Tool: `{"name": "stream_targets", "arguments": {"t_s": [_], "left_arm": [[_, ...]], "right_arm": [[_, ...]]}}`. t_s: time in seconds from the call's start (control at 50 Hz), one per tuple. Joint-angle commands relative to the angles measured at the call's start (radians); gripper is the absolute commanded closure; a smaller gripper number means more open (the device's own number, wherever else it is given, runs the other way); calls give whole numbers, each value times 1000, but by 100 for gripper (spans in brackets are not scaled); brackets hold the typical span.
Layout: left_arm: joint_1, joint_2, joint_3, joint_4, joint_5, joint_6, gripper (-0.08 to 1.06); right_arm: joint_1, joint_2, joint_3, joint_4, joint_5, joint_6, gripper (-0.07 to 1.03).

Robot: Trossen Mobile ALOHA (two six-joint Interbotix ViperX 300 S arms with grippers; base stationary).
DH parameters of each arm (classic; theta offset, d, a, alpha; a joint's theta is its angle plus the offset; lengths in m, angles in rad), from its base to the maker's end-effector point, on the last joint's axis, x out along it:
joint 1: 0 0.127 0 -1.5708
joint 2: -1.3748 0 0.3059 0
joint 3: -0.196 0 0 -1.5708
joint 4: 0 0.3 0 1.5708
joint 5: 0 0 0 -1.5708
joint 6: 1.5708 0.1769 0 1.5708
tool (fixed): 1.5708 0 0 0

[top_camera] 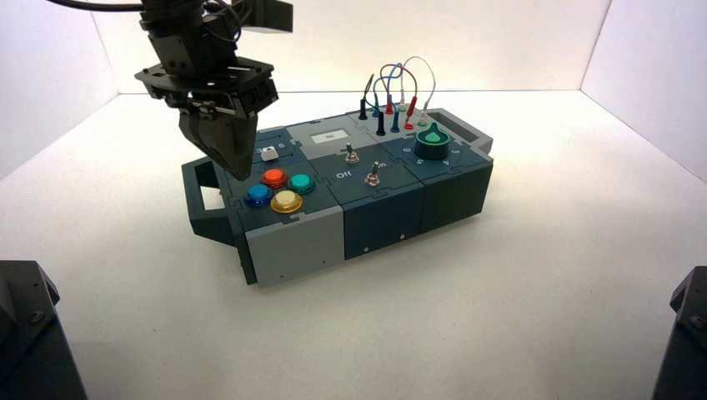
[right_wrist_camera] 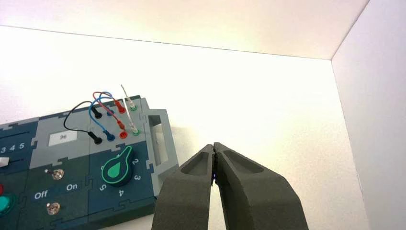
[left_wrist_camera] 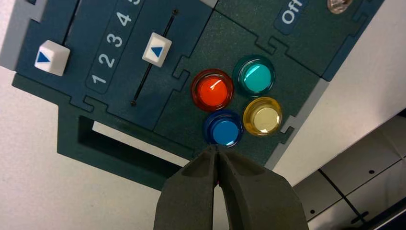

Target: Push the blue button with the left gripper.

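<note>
A pale, bright tabletop (top_camera: 350, 333) spreads out in front of me, lit to a near-white glare toward the far side. Behind it stands a plain cream-white back wall (top_camera: 467, 42). Pale side walls rise on the left (top_camera: 42, 83) and the right (top_camera: 659, 100), each meeting the back one at a thin dark corner line.

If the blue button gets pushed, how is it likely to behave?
The blue push button would probably travel straight down rather than slide, since a dark blue ring encircles it. Its smooth, domed, shiny cap might let a fingertip slip if pressed off-centre. It seems unlikely to tip or roll, being seated in the box's panel.
</note>
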Motion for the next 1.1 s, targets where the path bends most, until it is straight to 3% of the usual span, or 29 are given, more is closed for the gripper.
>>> {"name": "stream_targets", "arguments": {"t_s": [0.02,0.32,0.64,1.1], "left_arm": [[-5,2,-26,-3,-8,3,101],[-6,12,-38,-3,-14,5,101],[-52,55,-58,-3,-14,5,101],[-52,123,-58,-3,-14,5,101]], "right_arm": [[-3,5,-37,2,-5,3,98],[-3,5,-38,2,-2,3,98],[-3,5,-40,2,0,3,98],[-3,2,-38,2,2,3,98]]}}
